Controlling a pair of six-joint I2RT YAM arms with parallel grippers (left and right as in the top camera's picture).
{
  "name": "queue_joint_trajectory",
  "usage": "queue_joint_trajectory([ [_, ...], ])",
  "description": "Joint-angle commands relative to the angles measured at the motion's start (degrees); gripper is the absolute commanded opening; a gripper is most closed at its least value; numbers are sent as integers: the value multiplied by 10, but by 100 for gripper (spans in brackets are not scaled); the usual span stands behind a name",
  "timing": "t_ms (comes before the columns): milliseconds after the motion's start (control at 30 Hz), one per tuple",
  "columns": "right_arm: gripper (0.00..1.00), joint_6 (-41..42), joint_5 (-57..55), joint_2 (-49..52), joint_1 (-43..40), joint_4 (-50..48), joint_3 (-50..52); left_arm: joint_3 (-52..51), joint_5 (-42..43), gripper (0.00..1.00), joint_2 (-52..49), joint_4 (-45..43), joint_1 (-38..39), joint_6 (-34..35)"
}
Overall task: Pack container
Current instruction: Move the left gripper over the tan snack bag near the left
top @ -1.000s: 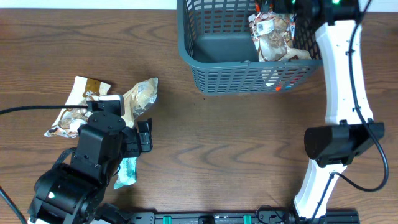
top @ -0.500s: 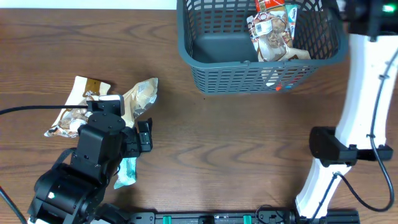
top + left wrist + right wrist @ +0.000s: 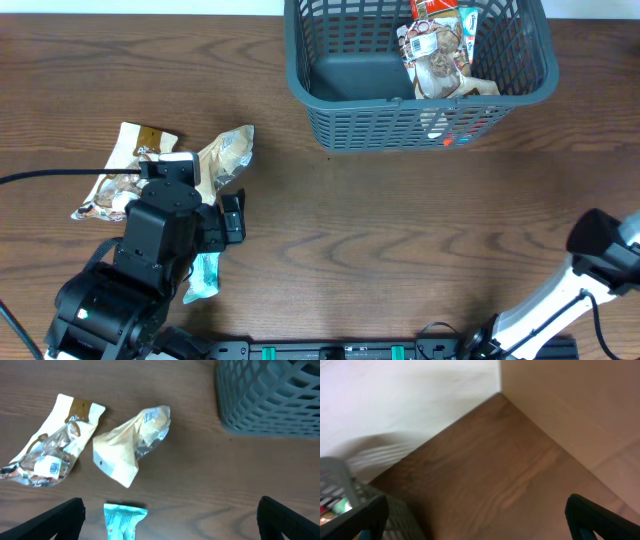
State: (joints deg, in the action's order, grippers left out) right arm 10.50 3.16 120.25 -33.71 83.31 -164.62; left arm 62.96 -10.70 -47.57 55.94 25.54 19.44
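The container (image 3: 400,125) sits at the far edge of the bench (image 3: 400,230), right of the middle, with its long side square to the bench edge. It is a dark grey-blue basket with lattice walls and a thick rim. The left half of its solid base is bare. In the right half, a brown and white snack packet (image 3: 437,68) leans against a teal packet (image 3: 467,30), and a red one (image 3: 430,8) lies at the far wall. Bits of red show through the front lattice.

The bench is dark brown wood with a clear grain, matte and dry. Well apart from the container, at the left, three packets lie flat on it. A clear packet with a brown header (image 3: 50,445) lies furthest left, a beige packet (image 3: 132,445) lies just beside it, and a teal packet (image 3: 122,520) lies nearer the front.

The left gripper (image 3: 170,517) hangs over this group with its jaws spread wide, holding nothing. The right gripper (image 3: 475,520) is also spread wide and empty. Its camera looks past the blurred container rim towards a corner of the bench. The white right arm (image 3: 560,295) leans in at the front right corner.

Behind the bench runs a white wall (image 3: 395,400). Beside the bench corner there is a pale tan surface (image 3: 580,405), and I cannot tell what it is. A black rail (image 3: 350,351) lines the front edge.
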Motion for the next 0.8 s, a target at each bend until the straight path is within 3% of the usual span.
queue_joint_trajectory([
  [0, 99, 15, 40, -9, -25, 14, -6, 10, 23, 99, 0, -10, -2, 4],
  [167, 99, 15, 40, -9, -35, 33, -4, 10, 82, 99, 0, -12, -2, 14],
  [333, 99, 15, 39, -9, -35, 63, -4, 10, 6, 99, -13, -12, -2, 22],
  [500, 99, 15, 39, -9, -35, 77, -4, 10, -130, 99, -67, -61, -16, 166],
  [767, 99, 15, 39, -9, -35, 85, -4, 20, -112, 98, -200, -161, -125, 333],
])
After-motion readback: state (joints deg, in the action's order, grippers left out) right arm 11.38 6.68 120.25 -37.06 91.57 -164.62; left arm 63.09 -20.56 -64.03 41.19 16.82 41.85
